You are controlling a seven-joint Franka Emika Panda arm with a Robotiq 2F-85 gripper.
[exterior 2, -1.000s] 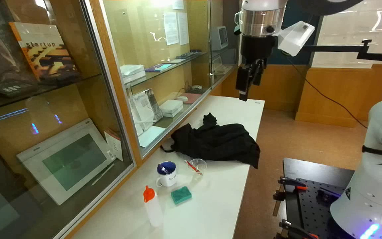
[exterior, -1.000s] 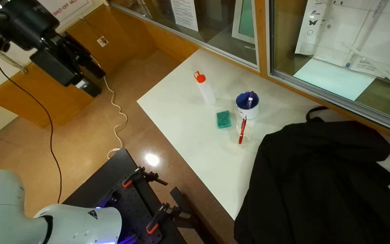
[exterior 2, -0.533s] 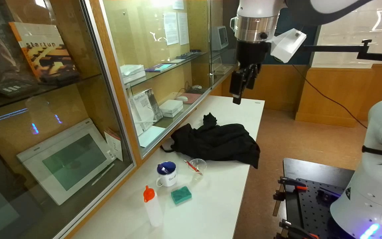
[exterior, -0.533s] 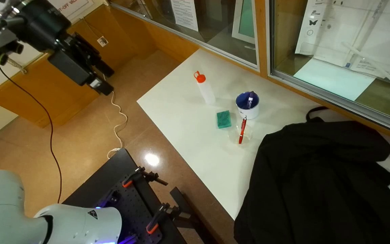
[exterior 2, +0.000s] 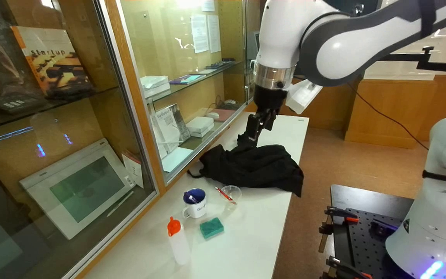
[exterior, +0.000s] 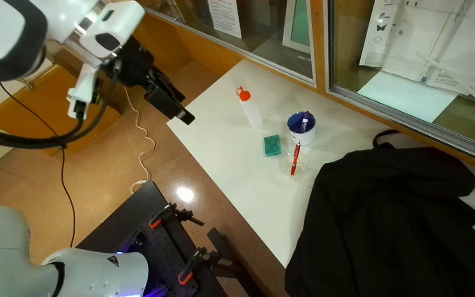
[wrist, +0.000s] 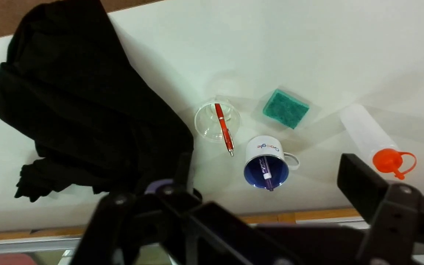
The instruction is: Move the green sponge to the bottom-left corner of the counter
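The green sponge (exterior: 272, 145) lies flat on the cream-white counter (exterior: 237, 181), between the bottle and the clear cup. It also shows in an exterior view (exterior 2: 211, 228) and in the wrist view (wrist: 286, 109). My gripper (exterior: 184, 110) is high above the counter and apart from the sponge. In an exterior view the gripper (exterior 2: 254, 133) appears in front of the far part of the counter, above the black cloth. In the wrist view my gripper (wrist: 265, 167) has its fingers wide apart with nothing between them. The sponge is fully visible there, beyond the fingertips.
A white mug (wrist: 264, 144) with a blue inside holds a purple marker. A clear cup (wrist: 206, 125) holds a red pen (wrist: 223, 127). A white bottle (wrist: 366, 129) with an orange cap stands nearby. Black cloth (exterior: 386, 214) covers part of the counter. Glass cabinets line the back edge.
The arm has swung over the counter and come lower: rightward in one exterior view, leftward and down in the other. The sponge and the other objects have not moved.
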